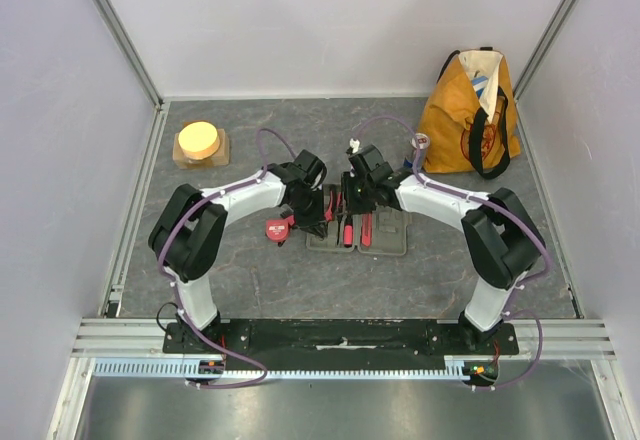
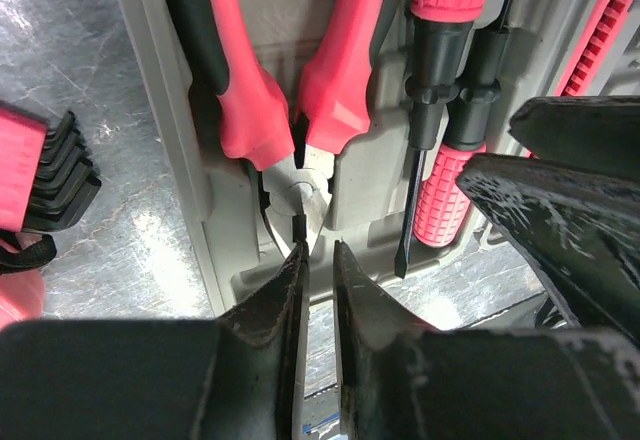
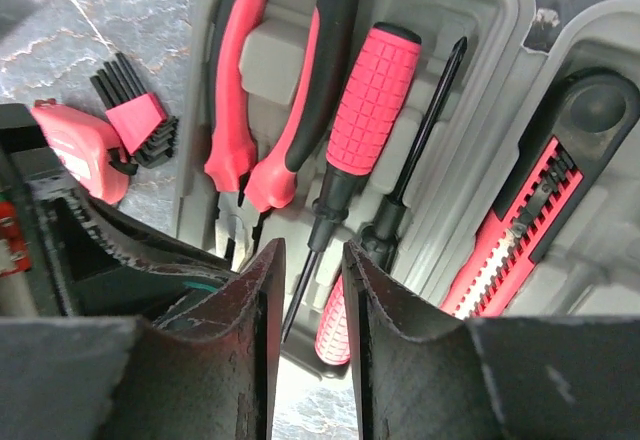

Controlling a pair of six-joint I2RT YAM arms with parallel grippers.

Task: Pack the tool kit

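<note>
Grey counter (image 1: pixel 250 280), tool kit (image 1: pixel 390 240) open. Left gripper (image 2: pixel 320 252) barely open, empty, pliers (image 2: pixel 245 110) lengthwise just ahead; right gripper (image 3: pixel 311 250) likewise. Loose tape measure (image 1: pixel 277 228) left of kit, nearer left gripper.

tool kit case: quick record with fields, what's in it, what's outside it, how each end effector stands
case: tool kit lies open and flat on the table
in its slots: pliers, screwdrivers, cutter
outside, left of case: hex keys, tape measure
left end effector: over the pliers' head, narrow gap between jaws, nothing in it
right end effector: over the screwdrivers, jaws apart, no grip visible
</note>
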